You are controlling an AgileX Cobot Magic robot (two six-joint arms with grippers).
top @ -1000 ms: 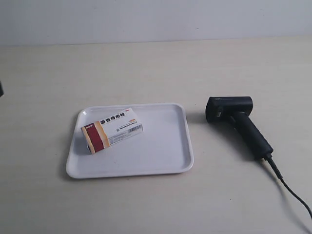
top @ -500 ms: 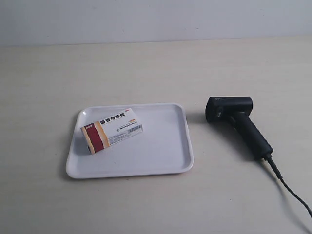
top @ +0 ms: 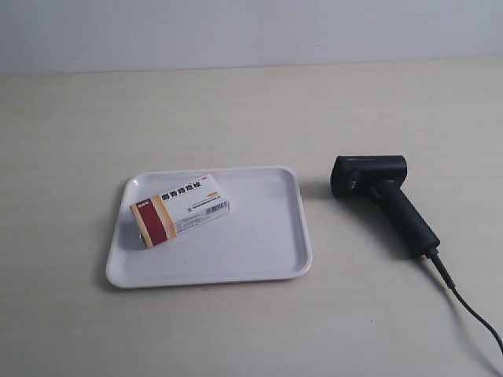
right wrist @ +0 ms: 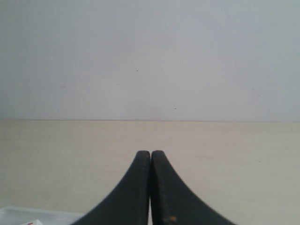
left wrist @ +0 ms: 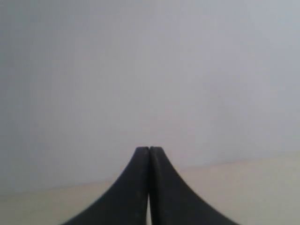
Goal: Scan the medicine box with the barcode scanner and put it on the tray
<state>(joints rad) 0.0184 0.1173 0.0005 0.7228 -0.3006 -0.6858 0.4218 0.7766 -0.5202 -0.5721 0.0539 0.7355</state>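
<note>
The medicine box [top: 180, 209], white with a dark red band and an orange stripe, lies flat inside the white tray [top: 259, 251], toward its left half. To the right of the tray the black barcode scanner [top: 380, 196] rests on its side on the table, its cable [top: 468, 310] trailing to the lower right. No arm shows in the exterior view. In the left wrist view my left gripper [left wrist: 149, 149] is shut and empty, facing the wall. My right gripper [right wrist: 150, 153] is also shut and empty; a tray corner [right wrist: 28, 215] shows beside it.
A beige tabletop [top: 236, 110] runs back to a pale wall [top: 251, 31]. Nothing else stands on it besides the tray and the scanner.
A small dark shape at the exterior view's left edge one second ago is gone. The box, tray and scanner have not moved.
</note>
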